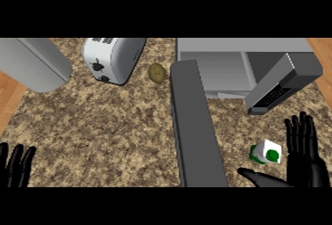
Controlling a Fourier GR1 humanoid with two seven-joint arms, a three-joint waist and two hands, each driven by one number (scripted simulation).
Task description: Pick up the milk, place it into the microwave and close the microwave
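Sitting on the counter (97, 132) just right of the open microwave (243, 66) door (194, 127), the small milk carton (266, 153) looks light, stiff and crushable, best pinched across its flat sides; right hand (304, 162) flanks it unclenched, left hand (16, 167) rests open far left.

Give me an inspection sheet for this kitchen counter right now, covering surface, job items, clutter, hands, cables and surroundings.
Surface: speckled brown granite counter.
Job's things: small white-and-green milk carton on the counter beside the right hand; grey microwave with its long grey door swung open.
Clutter: silver toaster; brown potato; grey rounded appliance at top left.
Hands: black right hand open by the carton; black left hand open, resting at lower left.
Cables: nothing seen.
Surroundings: wooden floor.
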